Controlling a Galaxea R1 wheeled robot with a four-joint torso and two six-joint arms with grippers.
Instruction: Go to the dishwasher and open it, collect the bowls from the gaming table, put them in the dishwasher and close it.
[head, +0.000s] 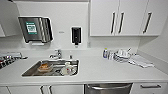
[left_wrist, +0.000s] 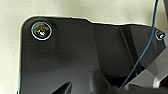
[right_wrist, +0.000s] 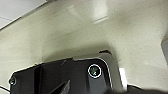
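Head view, near to far. Closest, at the lower edge and right of centre: dishwasher (head: 108, 88), steel front, door closed, wide bar handle (head: 109, 87) running left to right along its top. To its left, white cabinet doors (head: 45, 89) with vertical handles; to its right, a drawer (head: 150, 87) with a horizontal handle. Above these, white counter (head: 100, 71). Set into the counter left of centre, steel sink (head: 32, 71) holding an orange-brown container and white dishes. Behind the sink, tap (head: 58, 53). On the counter to the right, small bottle (head: 105, 53), stack of white dishes (head: 122, 55), crumpled cloth (head: 141, 61). On the back wall, steel towel dispenser (head: 35, 28) with a green and white label, writing too blurred to read; beside it a black soap dispenser (head: 76, 35). Highest and farthest, white wall cabinets (head: 125, 17) with dark vertical handles.

Key relation, as a judgement: dishwasher straight ahead and low, slightly right of the camera's centre line, so probably nearer the right arm; handle's long axis horizontal, calling for a grasp across it and a pull outward and down.

Left wrist view: dark robot plate, blue cable (left_wrist: 147, 42), pale speckled floor (left_wrist: 10, 50). Right wrist view: dark plate over pale floor (right_wrist: 100, 37). Gripper state on either arm: cannot tell. No readable brand or writing anywhere.
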